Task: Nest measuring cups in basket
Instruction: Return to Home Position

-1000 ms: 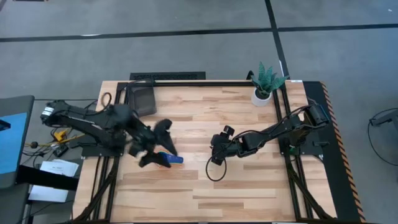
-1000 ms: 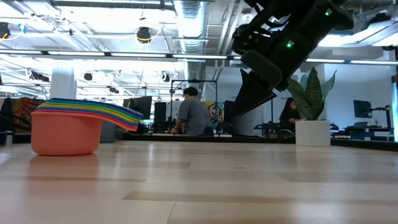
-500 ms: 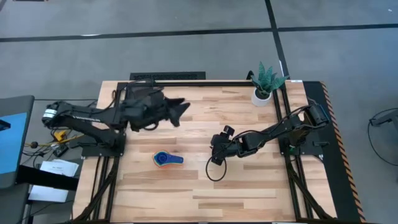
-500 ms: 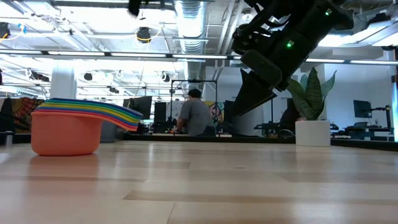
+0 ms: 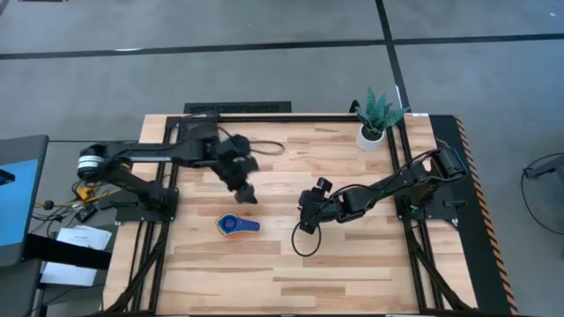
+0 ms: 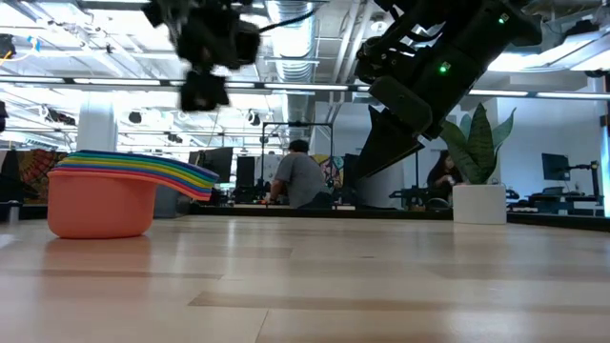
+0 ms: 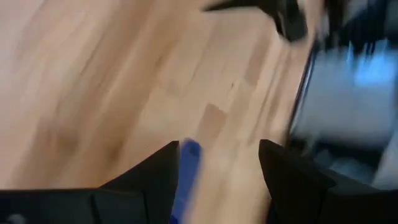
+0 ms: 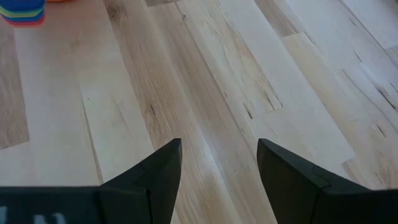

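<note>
The measuring cups (image 5: 236, 225) sit in one stack on the desk (image 5: 352, 273). The left hand (image 5: 245, 192) hangs in the air near the stack, fingers apart and empty. The right hand (image 5: 306, 214) is beside the stack, fingers apart too.

High view looks straight down; low view looks level; both show the measuring cups (image 5: 233, 225) (image 6: 100, 198).

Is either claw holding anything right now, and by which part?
Nothing. The left gripper and right gripper are open and empty; the nested coloured plastic measuring cups sit free.
</note>
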`<act>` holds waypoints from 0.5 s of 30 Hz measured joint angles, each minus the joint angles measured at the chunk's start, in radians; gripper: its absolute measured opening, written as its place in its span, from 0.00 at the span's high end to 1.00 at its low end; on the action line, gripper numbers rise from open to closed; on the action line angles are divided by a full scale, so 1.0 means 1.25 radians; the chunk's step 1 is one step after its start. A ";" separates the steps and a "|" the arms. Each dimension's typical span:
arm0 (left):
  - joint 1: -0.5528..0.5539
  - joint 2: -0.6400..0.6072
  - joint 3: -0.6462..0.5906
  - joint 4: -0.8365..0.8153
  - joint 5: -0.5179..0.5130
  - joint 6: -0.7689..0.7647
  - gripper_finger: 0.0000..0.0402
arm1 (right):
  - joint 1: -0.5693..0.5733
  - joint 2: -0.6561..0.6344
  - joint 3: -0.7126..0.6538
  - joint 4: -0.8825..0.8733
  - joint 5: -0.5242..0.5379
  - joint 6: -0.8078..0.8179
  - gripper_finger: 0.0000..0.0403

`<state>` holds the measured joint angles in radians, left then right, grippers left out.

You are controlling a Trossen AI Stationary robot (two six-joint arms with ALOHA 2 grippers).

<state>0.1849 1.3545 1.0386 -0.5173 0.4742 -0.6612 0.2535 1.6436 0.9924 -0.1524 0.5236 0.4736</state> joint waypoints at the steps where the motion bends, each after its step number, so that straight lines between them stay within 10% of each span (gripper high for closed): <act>1: -0.004 0.023 -0.001 0.022 0.011 0.104 0.48 | 0.000 0.000 0.000 0.000 0.000 0.000 0.42; 10: -0.170 0.178 -0.040 0.562 -0.371 0.573 0.48 | 0.000 0.000 0.000 0.000 0.000 0.000 0.42; 15: -0.203 0.144 -0.044 0.587 -0.385 0.635 0.48 | 0.000 0.000 0.000 0.000 0.000 0.000 0.42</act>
<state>-0.0685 1.5343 0.9842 0.2162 -0.0071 0.1329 0.2535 1.6436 0.9924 -0.1524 0.5236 0.4736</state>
